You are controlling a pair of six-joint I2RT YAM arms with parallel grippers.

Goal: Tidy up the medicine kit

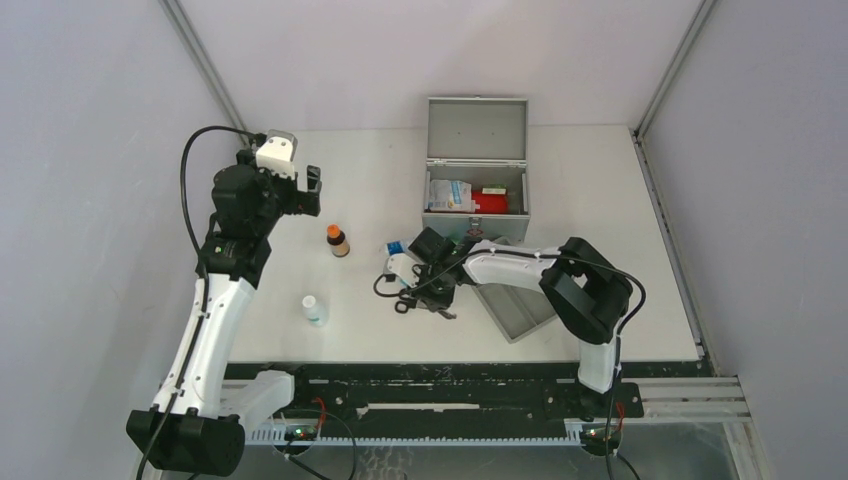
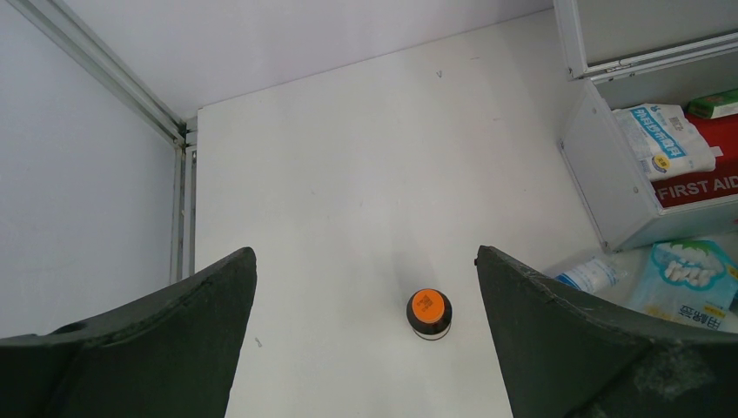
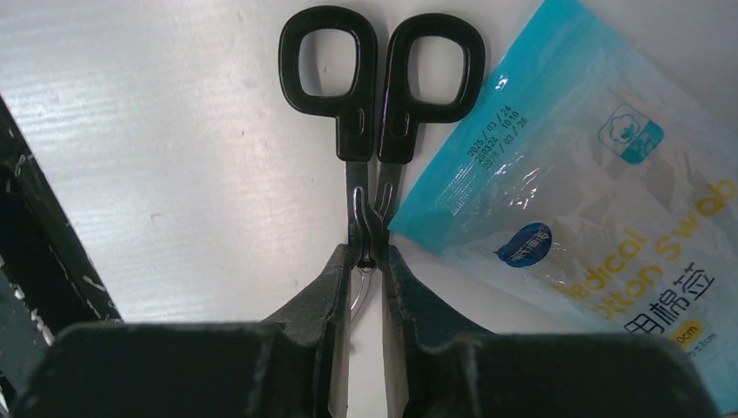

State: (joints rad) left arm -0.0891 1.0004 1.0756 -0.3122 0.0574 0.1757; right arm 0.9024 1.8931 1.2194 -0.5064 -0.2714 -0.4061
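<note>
where the white surface (image 1: 380,190) meets the back wall, in the upper middle of the top view, the medicine kit (image 1: 475,222) stands with its lid swung up. a white packet (image 2: 666,139) and a red first aid pouch (image 2: 696,187) lie inside it. below and left of the kit, the right claw (image 3: 370,259) is clamped on the blades of black-handled scissors (image 3: 379,78). the scissors lie just beside a blue cotton swab packet (image 3: 592,218), at the right of the wrist view. the left claw (image 2: 365,254), upper left in the top view, hangs with its fingers wide apart above an orange-capped bottle (image 2: 429,313). a small white bottle (image 1: 315,310) stands lower down, near the left arm. a grey tray (image 1: 525,315) lies partly under the right arm.
</note>
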